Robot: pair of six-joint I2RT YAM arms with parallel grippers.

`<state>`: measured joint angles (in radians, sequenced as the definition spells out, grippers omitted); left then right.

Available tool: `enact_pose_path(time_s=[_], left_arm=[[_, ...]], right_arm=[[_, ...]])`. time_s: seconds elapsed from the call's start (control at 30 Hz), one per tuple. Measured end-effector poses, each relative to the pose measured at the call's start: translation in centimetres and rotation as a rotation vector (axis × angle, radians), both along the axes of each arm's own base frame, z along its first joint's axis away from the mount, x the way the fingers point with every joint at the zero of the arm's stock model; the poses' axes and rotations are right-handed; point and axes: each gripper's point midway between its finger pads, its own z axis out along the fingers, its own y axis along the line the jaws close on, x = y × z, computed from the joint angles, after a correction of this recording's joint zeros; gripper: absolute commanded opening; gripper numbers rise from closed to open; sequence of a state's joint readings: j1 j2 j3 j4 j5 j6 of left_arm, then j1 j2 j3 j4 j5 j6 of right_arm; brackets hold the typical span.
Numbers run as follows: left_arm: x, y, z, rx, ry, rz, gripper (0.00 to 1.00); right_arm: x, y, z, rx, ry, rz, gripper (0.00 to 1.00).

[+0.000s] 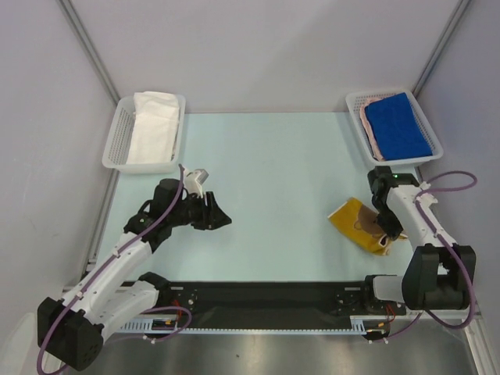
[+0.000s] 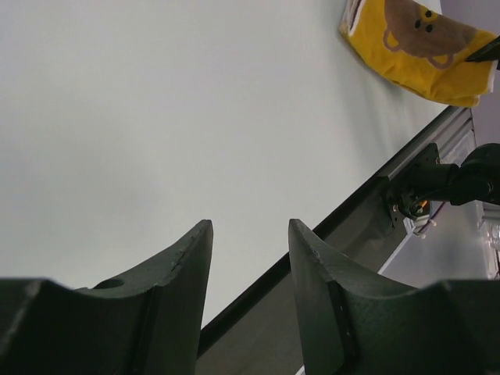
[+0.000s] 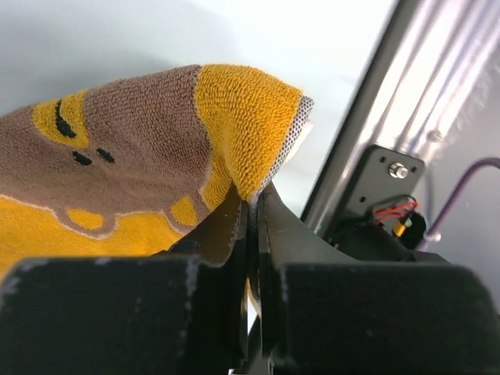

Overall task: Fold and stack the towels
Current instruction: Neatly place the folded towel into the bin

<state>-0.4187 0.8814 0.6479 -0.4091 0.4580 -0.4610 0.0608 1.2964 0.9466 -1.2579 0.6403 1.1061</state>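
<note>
A yellow-orange towel with a brown bear (image 1: 357, 223) lies crumpled on the table at the right, and it also shows in the left wrist view (image 2: 422, 47). My right gripper (image 1: 384, 232) is shut on the near right edge of this towel (image 3: 234, 133); the cloth is pinched between the jaws. Over the table's left half my left gripper (image 1: 219, 217) hovers open (image 2: 250, 234), holding nothing. A white towel (image 1: 152, 125) lies in the left basket. A blue towel (image 1: 397, 125) tops a pinkish one (image 1: 367, 133) in the right basket.
The white mesh basket (image 1: 117, 144) stands at the back left and another (image 1: 355, 100) at the back right. A black rail (image 1: 266, 293) runs along the near table edge. Grey walls close in on both sides.
</note>
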Motion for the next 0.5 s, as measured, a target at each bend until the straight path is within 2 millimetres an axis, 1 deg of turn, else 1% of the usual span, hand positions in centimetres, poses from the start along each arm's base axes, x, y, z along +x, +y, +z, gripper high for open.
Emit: enact_pose_path(time_s=[0.07,0.13,0.17,0.23,0.27,0.3,0.33,0.5], left_arm=[[0.0,-0.1,-0.1,-0.003,0.007,-0.007,0.49],[-0.1,-0.2,-0.2,-0.005,0.016,-0.014,0.49],[-0.1,-0.2,-0.3,-0.004,0.018,-0.015,0.49],[-0.2,-0.3,-0.3,-0.005,0.019,-0.016,0.49],[-0.2,-0.3,-0.3,-0.005,0.018,-0.016,0.49],[-0.2,-0.3,-0.4,-0.006,0.019,-0.017,0.5],[-0.2,-0.3,-0.4,-0.005,0.019,-0.017,0.5],[-0.2,-0.3,-0.4,-0.006,0.019,-0.017,0.5]], right_arm=[[-0.9,-1.6,0.0,0.0,0.014,-0.086,0.0],[-1.7,-2.7,0.1,0.001,0.024,-0.146,0.0],[-2.1,-3.2,0.1,0.003,0.036,-0.167,0.15],[-2.4,-3.4,0.0,0.005,0.051,-0.182,0.4],[-2.5,-3.5,0.0,0.006,0.062,-0.186,0.71],[-2.6,-3.4,-0.1,0.006,0.072,-0.188,0.89],[-2.7,-3.4,-0.1,0.007,0.083,-0.184,0.99],[-2.7,-3.5,0.3,0.008,0.09,-0.192,1.0]])
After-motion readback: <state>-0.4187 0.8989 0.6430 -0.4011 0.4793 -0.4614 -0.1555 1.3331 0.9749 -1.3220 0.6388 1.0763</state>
